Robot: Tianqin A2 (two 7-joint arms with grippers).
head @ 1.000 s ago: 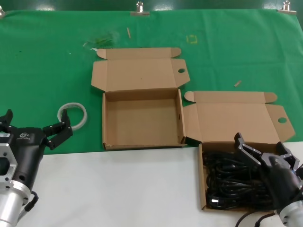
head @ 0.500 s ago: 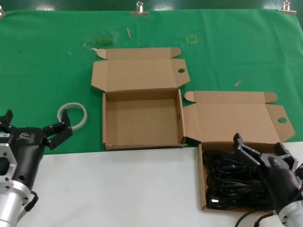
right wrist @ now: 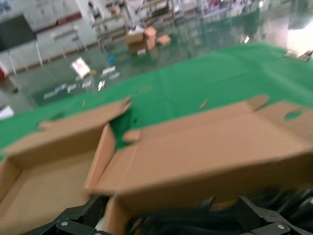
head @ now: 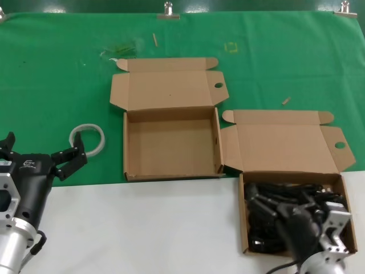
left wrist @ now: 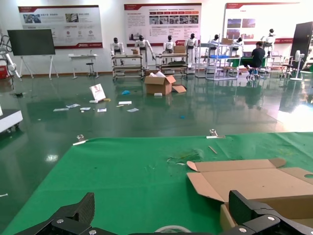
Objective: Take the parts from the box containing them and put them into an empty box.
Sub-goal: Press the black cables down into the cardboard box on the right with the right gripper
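Observation:
The empty box (head: 171,145) lies open mid-table, lid folded back; it also shows in the left wrist view (left wrist: 254,178) and the right wrist view (right wrist: 44,181). The box containing the parts (head: 242,211) is at the front right, lid (head: 285,148) back, filled with tangled black cables (head: 263,212). My right gripper (head: 285,214) is down in this box among the cables; in the right wrist view it (right wrist: 168,223) is open, its fingers spread on either side of the cables (right wrist: 195,223). My left gripper (head: 40,151) is open and empty at the front left.
A white tape ring (head: 87,138) lies on the green cloth beside the left gripper and shows in the left wrist view (left wrist: 171,229). Small scraps (head: 122,50) lie at the back. The bare white table edge (head: 142,228) runs along the front.
My right gripper has dropped lower and shifted left into the cable box, its wrist turned. The left arm and both boxes have not moved.

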